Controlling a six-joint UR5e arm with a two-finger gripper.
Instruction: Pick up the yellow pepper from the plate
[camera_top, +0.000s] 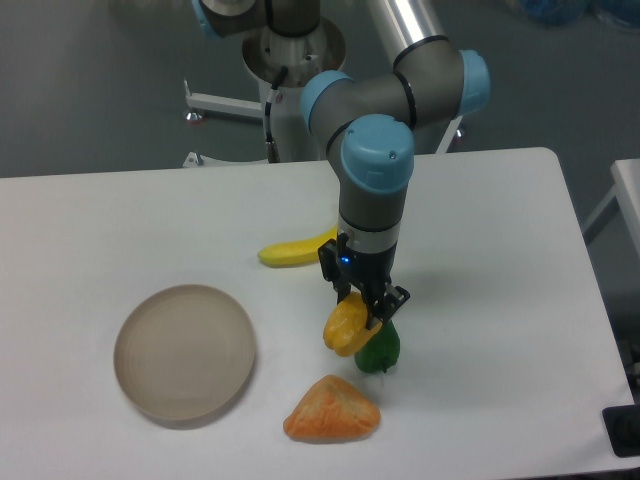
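No writing or brand mark can be read anywhere in view. The gripper (362, 308) has its fingers clamped on the yellow pepper (347, 327), which hangs above the white table (480, 230), well away from the beige plate (184, 352). The pepper covers part of the green pepper (380, 349) behind it; they may be touching, though this is hard to tell. The arm hides the banana's (291, 252) right end. An orange wedge-shaped lump (332, 410) lies just below.

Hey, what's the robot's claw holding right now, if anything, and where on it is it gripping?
The claw holds the yellow pepper, gripped at its upper end. The exact contact spot is hidden by the fingers.
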